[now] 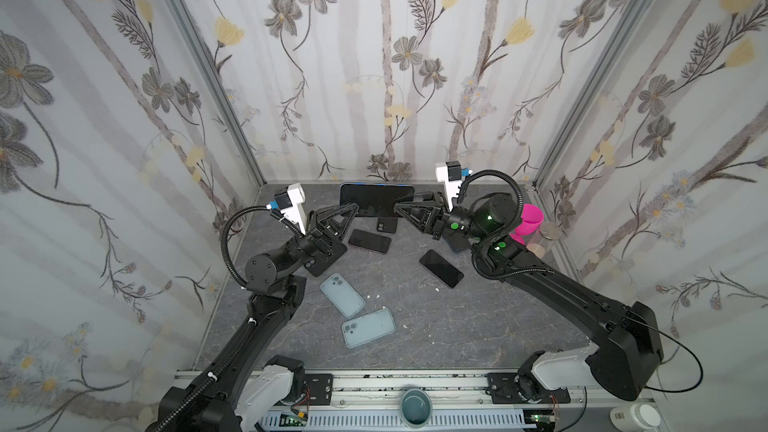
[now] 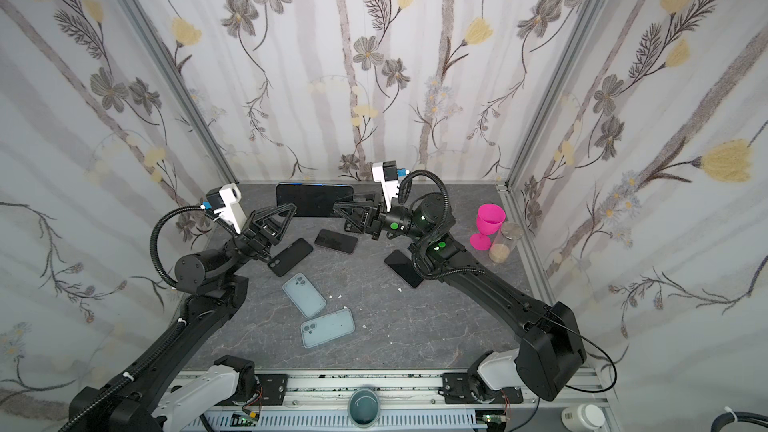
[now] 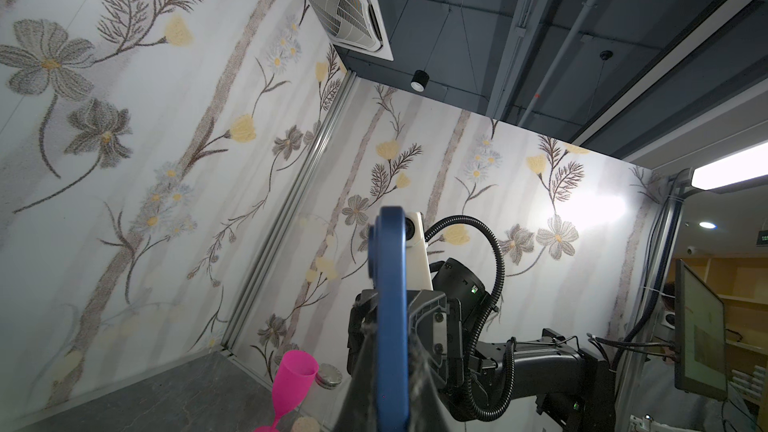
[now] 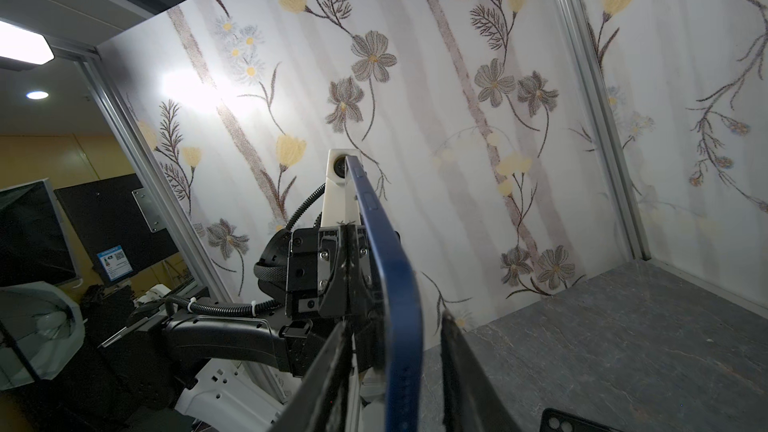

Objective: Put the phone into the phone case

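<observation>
Regrasping above table (image 1: 436, 326): blue-edged phone (image 1: 377, 200) is up on its long edge near the back wall, screen facing cam. L gripper (image 1: 353, 207) is clamped on one end. R gripper (image 1: 397, 207) straddles the other end, jaws narrow with a gap on one side, so no grip yet. Nxt, prob: R clamps, L releases, then carry to clear case (image 1: 368, 327).

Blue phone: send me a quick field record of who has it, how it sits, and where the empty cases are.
phone: blue phone, held above the table, long edge level
left gripper: shut on the phone's left end
right gripper: open, jaws astride the other end, a gap on one side
cases: pale case and second pale case, flat on the table, empty
status: phone not yet in a case
</observation>
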